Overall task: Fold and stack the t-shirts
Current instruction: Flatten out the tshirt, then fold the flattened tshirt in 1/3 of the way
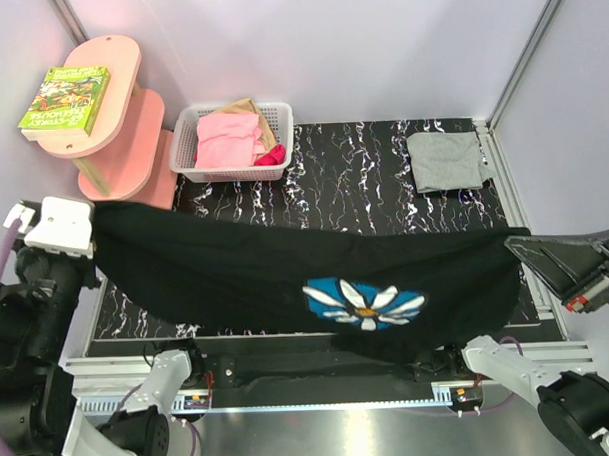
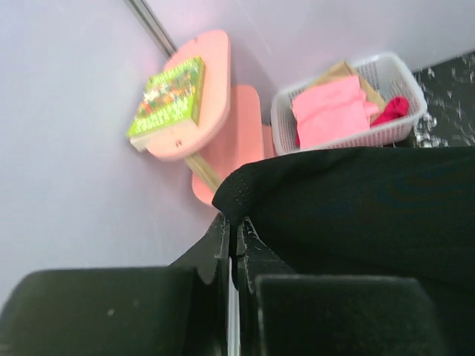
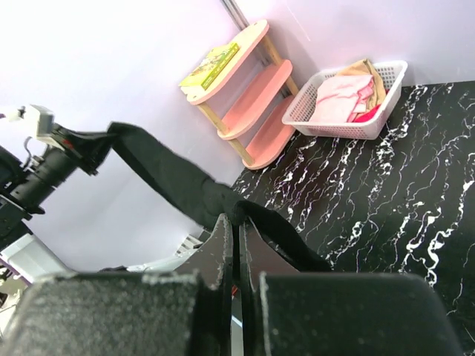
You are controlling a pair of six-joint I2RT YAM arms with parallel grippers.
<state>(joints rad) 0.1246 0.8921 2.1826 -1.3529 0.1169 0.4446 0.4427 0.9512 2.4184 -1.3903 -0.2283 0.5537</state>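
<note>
Jaws on the left arm (image 1: 56,232) and right arm (image 1: 574,264), raised wide apart, clamp the black t-shirt (image 1: 266,274) above the surface (image 1: 373,181).

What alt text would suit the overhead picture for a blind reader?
A black flower-print t-shirt hangs stretched between the left fingers and right fingers above a dark marbled table. Behind it lie a folded grey t-shirt, a white basket of pink clothes and a pink shelf holding a book.

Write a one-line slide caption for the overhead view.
Left gripper and right gripper stretch the black flower-print t-shirt over the table; folded grey t-shirt lies far right.
</note>
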